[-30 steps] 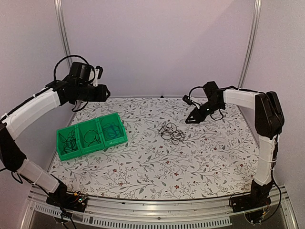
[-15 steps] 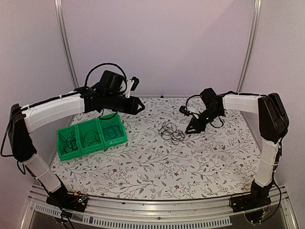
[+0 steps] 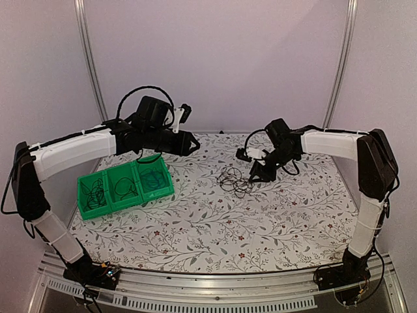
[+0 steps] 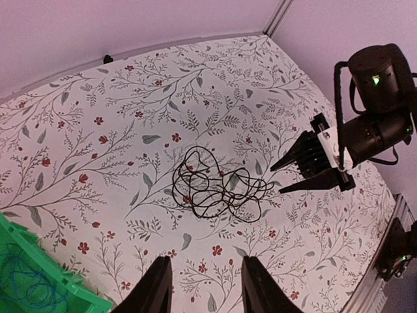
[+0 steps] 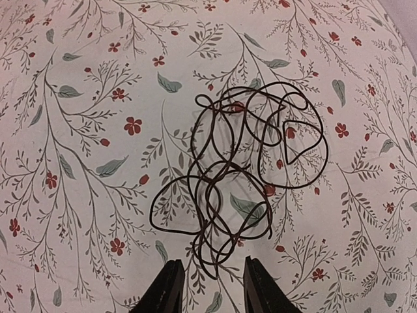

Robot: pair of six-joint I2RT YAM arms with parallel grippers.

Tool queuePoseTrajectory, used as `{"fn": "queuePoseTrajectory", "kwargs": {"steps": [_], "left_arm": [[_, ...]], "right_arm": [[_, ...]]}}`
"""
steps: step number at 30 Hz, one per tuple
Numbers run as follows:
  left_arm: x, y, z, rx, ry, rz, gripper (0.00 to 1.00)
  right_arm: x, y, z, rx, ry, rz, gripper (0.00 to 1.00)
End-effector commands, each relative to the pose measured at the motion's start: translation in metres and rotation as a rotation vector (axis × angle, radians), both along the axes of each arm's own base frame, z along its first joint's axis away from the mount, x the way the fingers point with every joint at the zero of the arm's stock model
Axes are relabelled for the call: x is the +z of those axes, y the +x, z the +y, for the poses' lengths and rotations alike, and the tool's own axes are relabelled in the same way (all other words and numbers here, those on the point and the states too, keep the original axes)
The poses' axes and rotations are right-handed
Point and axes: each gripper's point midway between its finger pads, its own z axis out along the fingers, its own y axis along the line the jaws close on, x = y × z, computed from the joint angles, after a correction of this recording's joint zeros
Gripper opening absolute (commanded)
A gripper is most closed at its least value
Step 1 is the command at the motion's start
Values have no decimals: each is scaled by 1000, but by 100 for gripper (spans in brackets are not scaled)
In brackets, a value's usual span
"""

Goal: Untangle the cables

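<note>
The black cable tangle point(image 3: 234, 180) lay loose on the flowered table point(image 3: 215, 228), near the middle and well apart from the green bin point(image 3: 127, 203), which already held other cable bundles in its compartments. My right gripper point(image 3: 259, 172) was the nearer one by far: from above it sat just beside the tangle's right edge, pointing down and leftward at it. My left gripper point(image 3: 194, 145) hung higher and farther back on the left, with bare table between it and the wires. In my right wrist view the tangle point(image 5: 238, 176) stretched straight away from me, leaning a little to the right. Its nearest thin loop reached down toward the gap between my right gripper point(image 5: 210, 290) fingers. Those fingers stood apart with nothing between them; my left gripper point(image 4: 205, 293) was likewise parted and empty. From the left wrist, the clump point(image 4: 218, 191) lay ahead, longer across than deep, with the right gripper point(image 4: 281, 179) at its far right end. I judged the right arm needed only a short drop forward onto that near loop, though I could not tell how high above the table its tips were.
</note>
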Motion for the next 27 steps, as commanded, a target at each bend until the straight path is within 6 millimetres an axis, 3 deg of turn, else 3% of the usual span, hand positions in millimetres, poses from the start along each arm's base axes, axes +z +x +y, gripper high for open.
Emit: {"fn": "queuePoseTrajectory", "kwargs": {"steps": [1,11,16,18,21,25,27], "left_arm": [[-4,-3,-7,-16,-8,4,40],[-7,-4,-8,-20,-7,11,39],[-8,-6,-5,-13,-10,10,39],[-8,-6,-4,-10,-11,9,39],[-9,-6,-4,-12,-13,7,39],[-9,-5,-8,-27,-24,-8,39],[-5,-6,-15,-58,-37,-30,40]], "right_arm": [[-13,-6,-1,32,-37,5,36],[-30,0,0,16,-73,34,31],[-31,1,0,4,-74,36,17],[-26,2,1,-1,-67,30,15],[-18,2,0,-7,-60,19,0],[-1,1,2,-7,-38,7,0],[26,2,8,-7,5,1,0]]}}
